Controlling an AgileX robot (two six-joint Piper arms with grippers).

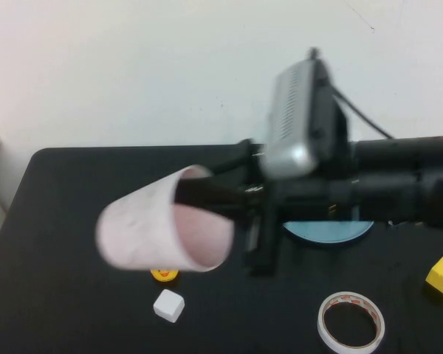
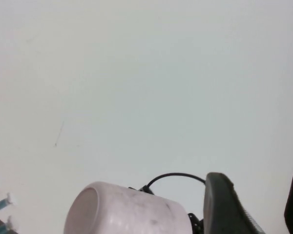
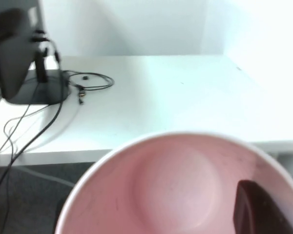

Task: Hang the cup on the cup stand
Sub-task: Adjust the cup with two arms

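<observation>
**Cup held aloft, stand waiting beneath the arm**

Right gripper (image 1: 207,195) sits at the centre of your high view, reaching in from the right edge, and it is pinching the wall of the cup (image 1: 162,221): one dark finger (image 3: 261,207) lies inside the rim, the other is hidden behind the pink plastic. You see the cup lifted off the black table (image 1: 52,295) and tipped on its side, mouth turned toward the arm, closed base toward the frame's left. Just right of centre, under the arm, a slice of the light-blue cup stand (image 1: 328,232) shows; its posts are covered by the arm. Along the lower edge you have a white cube (image 1: 168,305), a yellow disc (image 1: 164,275) half hidden by the cup, a white tape ring (image 1: 351,321) with red print too small to read, and a yellow block (image 1: 442,274) at far right. Left gripper is part open.
</observation>
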